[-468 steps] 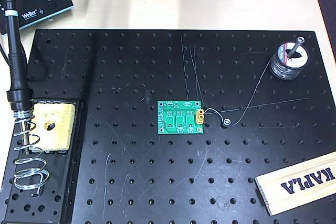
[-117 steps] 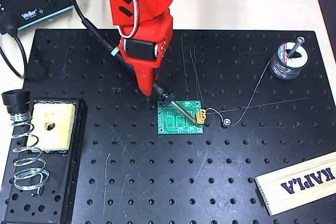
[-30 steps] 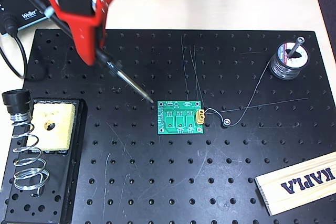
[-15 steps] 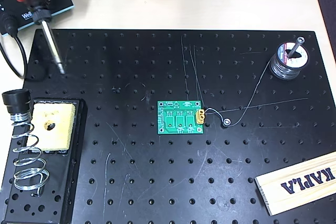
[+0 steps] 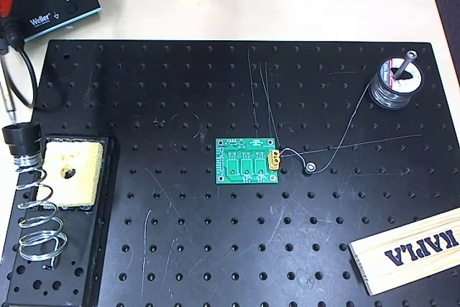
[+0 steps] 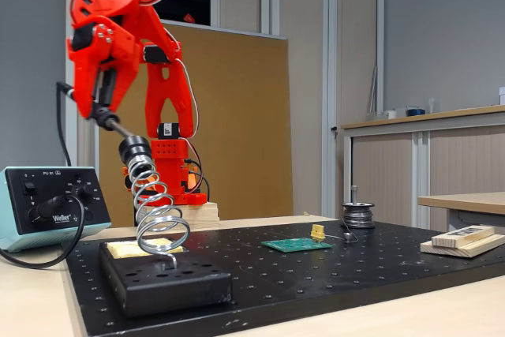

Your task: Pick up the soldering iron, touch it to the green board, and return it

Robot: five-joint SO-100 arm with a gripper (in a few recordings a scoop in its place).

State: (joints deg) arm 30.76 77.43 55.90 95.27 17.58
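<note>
Lying flat on the black perforated plate (image 5: 237, 249) overhead, the green board (image 5: 247, 161) sits well right of the soldering iron (image 5: 7, 95). Fixed view: the red pincer (image 6: 101, 92) grips the iron above the spiral holder (image 6: 158, 211); grey office walls behind.

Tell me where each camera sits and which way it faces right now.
Overhead view: above the plate, looking straight down; a sliver of the red arm at the top-left corner.
Fixed view: low at table height, looking sideways across the plate; whole arm, gripper shut on the iron above the holder.
Both show the board, sponge, spool and Weller station.
</note>
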